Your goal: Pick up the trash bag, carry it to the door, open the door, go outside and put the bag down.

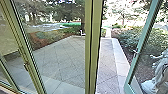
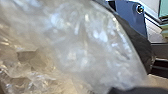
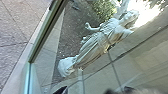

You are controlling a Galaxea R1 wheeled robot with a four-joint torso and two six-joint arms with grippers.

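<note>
**Supervisor:** Taking twelve o'clock as straight ahead of the robot, report nearest first. Where is the trash bag?

**Inspector:** Close at the left wrist camera, clear, crumpled and bulky. It is probably being carried on that side; its clock position I cannot tell. Whether the left gripper is wide, narrow or holding the bag, I cannot tell; likewise the right gripper.

**Supervisor:** And the exit?

**Inspector:** A green post stands just past twelve. The glass door, its handle visible, stands open at about two. Between them, near one, lies the gap. A glazed panel covers ten to twelve.

**Supervisor:** Step in hand?

**Inspector:** Getting through the doorway, in my judgement. Line the base up with one o'clock before advancing, and go slowly. Draw the bag in towards the body, clear of the post; thin film could snag or tear. The right wrist view looks through the door's glass, so guard against the door swinging back, and avoid scraping it.

**Supervisor:** Beyond?

**Inspector:** Paving through the gap; a pale statue behind the glass towards three; shrubs at two; trees farthest, near one.
</note>
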